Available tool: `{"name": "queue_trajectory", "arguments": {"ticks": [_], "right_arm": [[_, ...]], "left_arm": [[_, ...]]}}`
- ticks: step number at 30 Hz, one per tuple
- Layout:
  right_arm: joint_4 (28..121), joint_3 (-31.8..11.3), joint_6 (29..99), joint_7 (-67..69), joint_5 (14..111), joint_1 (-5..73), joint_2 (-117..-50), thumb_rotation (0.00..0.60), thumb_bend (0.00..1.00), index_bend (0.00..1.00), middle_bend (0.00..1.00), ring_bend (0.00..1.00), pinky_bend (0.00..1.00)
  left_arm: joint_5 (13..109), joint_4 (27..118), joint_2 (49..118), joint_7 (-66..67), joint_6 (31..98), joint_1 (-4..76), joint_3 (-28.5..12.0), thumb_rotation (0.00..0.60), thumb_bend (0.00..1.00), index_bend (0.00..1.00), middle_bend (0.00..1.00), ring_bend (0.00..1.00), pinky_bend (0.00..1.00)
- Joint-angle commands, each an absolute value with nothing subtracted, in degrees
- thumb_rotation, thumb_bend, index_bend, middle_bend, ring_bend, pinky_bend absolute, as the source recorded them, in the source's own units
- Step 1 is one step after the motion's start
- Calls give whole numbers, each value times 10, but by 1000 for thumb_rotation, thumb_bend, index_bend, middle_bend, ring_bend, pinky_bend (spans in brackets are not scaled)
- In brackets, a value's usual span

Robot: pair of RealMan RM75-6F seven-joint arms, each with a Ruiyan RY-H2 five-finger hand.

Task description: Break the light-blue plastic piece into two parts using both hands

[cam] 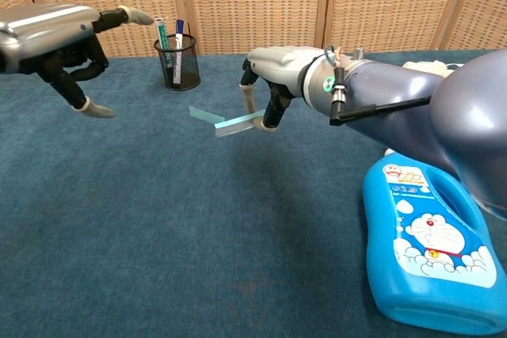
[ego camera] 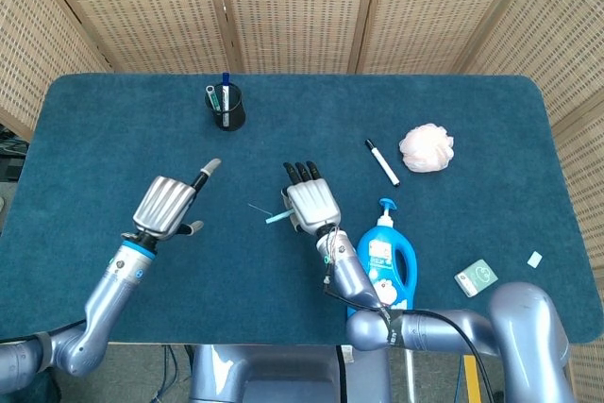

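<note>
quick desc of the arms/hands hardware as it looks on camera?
Both arms are glossy silver-grey. The left hand has a ribbed silver back, black inner parts and pale grey fingertips, with a teal ring at the wrist. The right hand has a smooth silver-white back and black fingers; a black cable runs along its forearm, and the chest view shows a small green marking at the wrist.

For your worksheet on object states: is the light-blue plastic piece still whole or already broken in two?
Whole. The light-blue plastic piece is one bent strip held above the table by the right hand alone; the left hand is apart from it.
</note>
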State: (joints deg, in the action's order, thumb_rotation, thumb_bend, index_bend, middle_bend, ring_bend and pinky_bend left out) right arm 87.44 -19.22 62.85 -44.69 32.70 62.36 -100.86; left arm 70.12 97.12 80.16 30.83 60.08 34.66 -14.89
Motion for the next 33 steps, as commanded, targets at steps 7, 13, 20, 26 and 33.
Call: {"name": "queue_trajectory", "arguments": {"ticks": [7, 13, 20, 26, 33], "right_arm": [[877, -192, 635, -447, 325, 626, -1012, 600, 516, 597, 58, 0, 0], [879, -191, 636, -448, 325, 627, -1012, 600, 517, 597, 58, 0, 0], [887, -191, 642, -451, 326, 628, -1010, 600, 517, 597, 58, 0, 0], [894, -189, 647, -454, 326, 628, -1010, 600, 517, 597, 58, 0, 0], [896, -190, 651, -456, 322, 628, -1006, 600, 517, 601, 58, 0, 0]], "left_arm": [[661, 914, 881, 307, 574, 399, -148, 600, 154, 226, 895, 1000, 1000], [658, 899, 896, 293, 575, 408, -145, 600, 250, 346, 897, 1000, 1000], [662, 877, 917, 267, 579, 419, -148, 600, 384, 378, 898, 1000, 1000], [668, 855, 937, 250, 584, 428, -146, 600, 383, 388, 898, 1000, 1000], [663, 831, 958, 230, 577, 438, -141, 600, 384, 401, 898, 1000, 1000]]}}
